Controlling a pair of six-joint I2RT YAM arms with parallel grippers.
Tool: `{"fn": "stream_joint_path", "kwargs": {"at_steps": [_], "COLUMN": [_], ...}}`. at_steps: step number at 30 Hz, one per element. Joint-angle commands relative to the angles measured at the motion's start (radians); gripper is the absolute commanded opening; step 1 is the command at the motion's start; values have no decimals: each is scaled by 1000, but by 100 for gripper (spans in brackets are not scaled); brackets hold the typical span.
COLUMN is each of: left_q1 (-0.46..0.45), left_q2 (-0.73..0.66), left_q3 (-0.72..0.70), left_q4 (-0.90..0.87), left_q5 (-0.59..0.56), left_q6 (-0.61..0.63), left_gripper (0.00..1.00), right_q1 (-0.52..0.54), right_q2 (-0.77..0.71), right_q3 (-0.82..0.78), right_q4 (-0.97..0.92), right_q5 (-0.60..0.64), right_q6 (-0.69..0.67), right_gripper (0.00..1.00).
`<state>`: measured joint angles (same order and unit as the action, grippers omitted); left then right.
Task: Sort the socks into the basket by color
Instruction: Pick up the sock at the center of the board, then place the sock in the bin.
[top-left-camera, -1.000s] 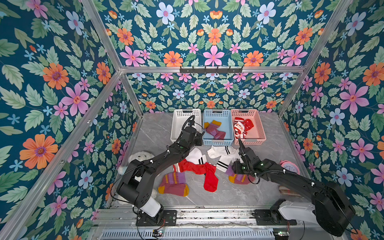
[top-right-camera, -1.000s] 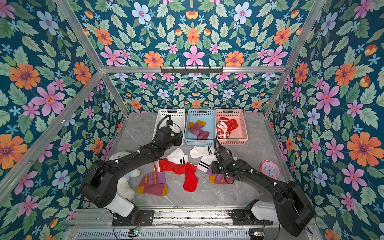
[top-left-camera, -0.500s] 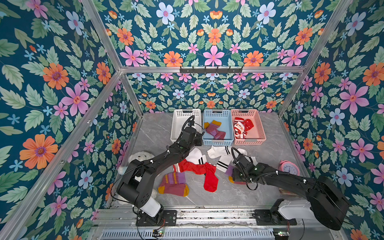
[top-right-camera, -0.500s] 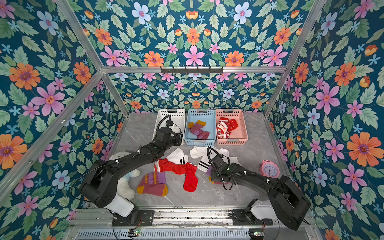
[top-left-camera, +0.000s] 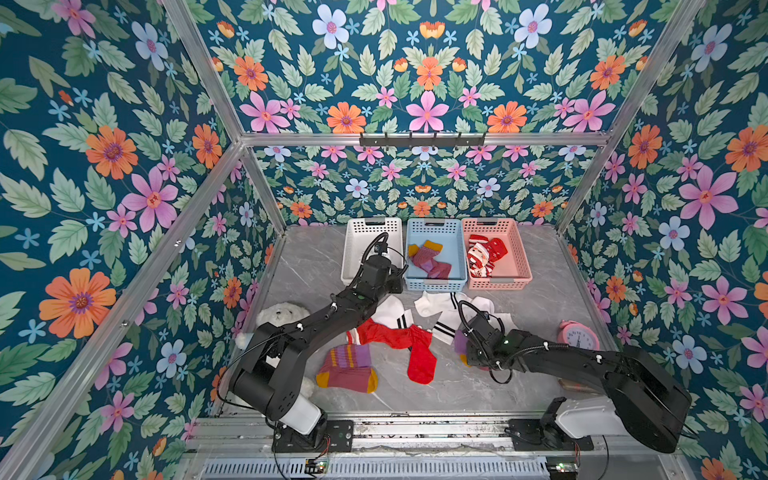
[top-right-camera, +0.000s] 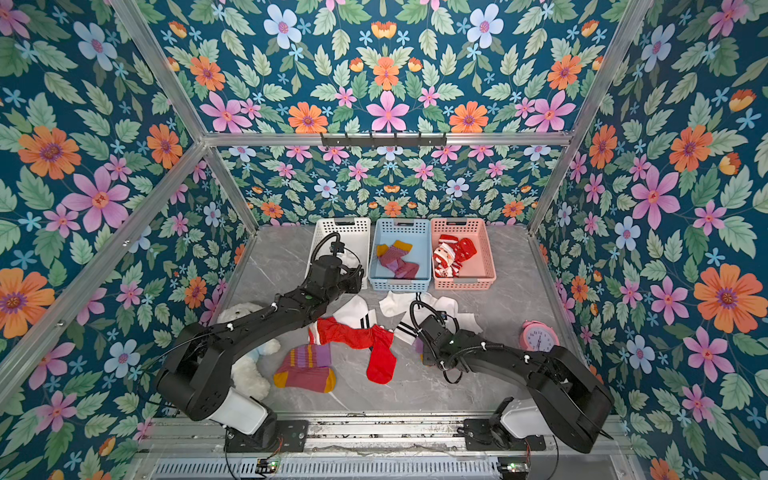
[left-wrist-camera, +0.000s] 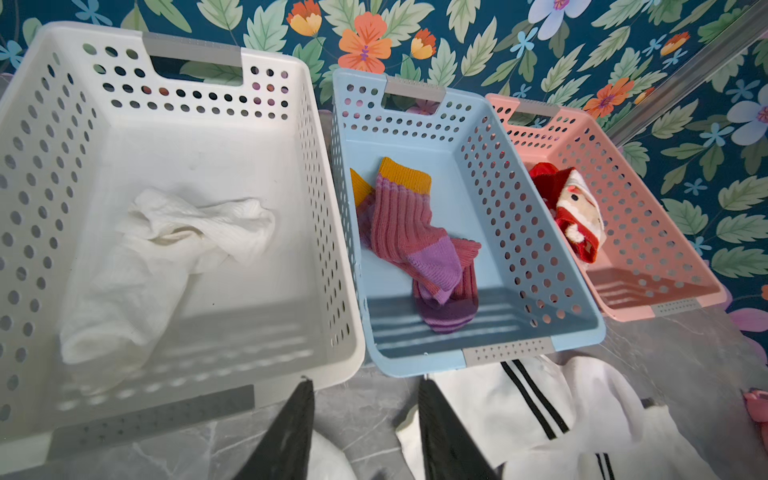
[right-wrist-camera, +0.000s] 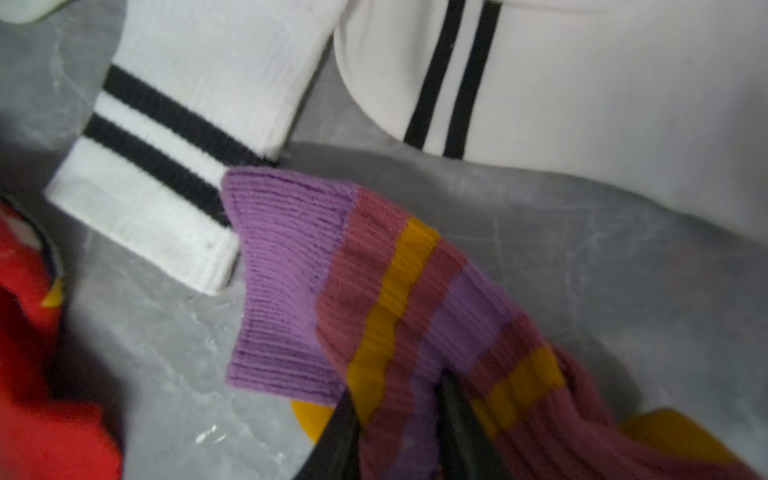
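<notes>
My right gripper (right-wrist-camera: 399, 386) is shut on a maroon sock (right-wrist-camera: 415, 291) with purple and mustard stripes, low over the table at front right. White socks (top-left-camera: 449, 311) with black stripes lie just behind it. A red sock (top-left-camera: 399, 340) and another maroon sock (top-left-camera: 349, 370) lie mid-table. My left gripper (left-wrist-camera: 365, 380) hangs open and empty at the front rims of the white basket (top-left-camera: 348, 253) and the blue basket (top-left-camera: 434, 284). The white basket holds a white sock (left-wrist-camera: 166, 249), the blue one maroon socks (left-wrist-camera: 415, 232), and the pink basket (top-left-camera: 498, 284) Santa socks (top-left-camera: 482, 255).
A white teddy bear (top-left-camera: 278, 313) lies at the table's left edge, partly under my left arm. A pink alarm clock (top-left-camera: 577, 334) stands at the right edge. Flowered walls close the table in on three sides.
My right gripper swung left and down onto the maroon sock and closed on it. The left arm has not moved.
</notes>
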<state>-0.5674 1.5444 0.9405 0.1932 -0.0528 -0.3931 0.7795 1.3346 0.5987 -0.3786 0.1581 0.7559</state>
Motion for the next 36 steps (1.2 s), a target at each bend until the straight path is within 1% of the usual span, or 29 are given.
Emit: {"fn": "stream_joint_path", "kwargs": {"at_steps": [1,5,9,13,16,19,22,27,33,36], "left_q1": [-1,0,0,0,-2,-2,-2,-3,-10,-15], "left_q2": [-12,-25,-37,-47,-59,-71,-83,-112,-131,-144], "left_q3": [0,-6,-17,-30,-43,-54,-65,-97,-130,-151], "left_q4": [11,10,12,17,21,19,15,18,18,19], "left_q5": [-14,-17,-15,-12,-10,-8,-4,-3,1,-3], "left_q6": [-1,-3,-8,-18,-27,-35,-44,-55,-69,-73], "left_gripper": [44,44,44,44,44,44,44,44,43,43], "right_q1": [1,1,-19,-81,-131,-150,-158,-205,-270,-292], "right_q2": [-53,-156,-243,-277,-265,-214,-133,17,214,299], "right_q3": [12,55,112,168,215,287,373,525,742,832], "right_q4": [-55,-123,-173,-146,-85,-29,17,91,92,81], "right_q5": [8,46,85,63,27,12,-8,-124,-219,-234], "right_q6": [18,-20,-96,-176,-229,-282,-334,-389,-438,-454], "right_gripper": [21,18,18,18,18,18,18,18,17,18]}}
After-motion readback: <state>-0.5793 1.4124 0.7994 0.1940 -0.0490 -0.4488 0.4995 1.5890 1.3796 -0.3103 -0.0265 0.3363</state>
